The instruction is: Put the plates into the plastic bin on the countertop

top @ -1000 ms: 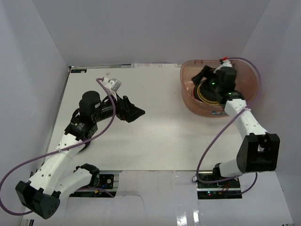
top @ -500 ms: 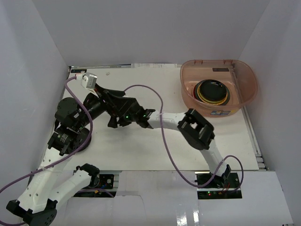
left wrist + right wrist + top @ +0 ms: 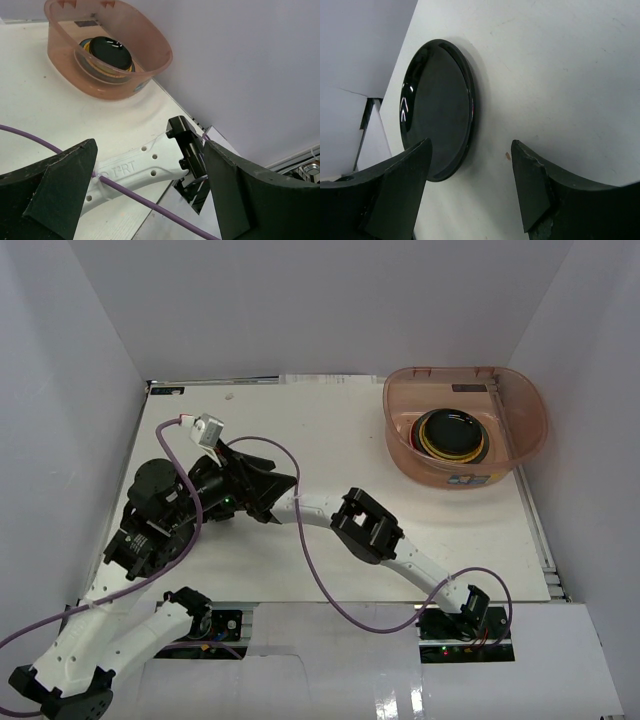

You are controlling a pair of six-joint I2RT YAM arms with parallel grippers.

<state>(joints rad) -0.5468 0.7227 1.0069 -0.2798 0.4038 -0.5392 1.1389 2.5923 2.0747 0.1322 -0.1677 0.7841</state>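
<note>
The glossy black round plate [image 3: 440, 110] — judged stiff, slick, breakable — is best pinched at its rim by the right gripper [image 3: 470, 150], parted and empty.

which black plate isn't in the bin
The glossy black round plate on the white countertop ahead of the right claw; the other black plate tops the stack inside the translucent pinkish plastic bin.
</note>
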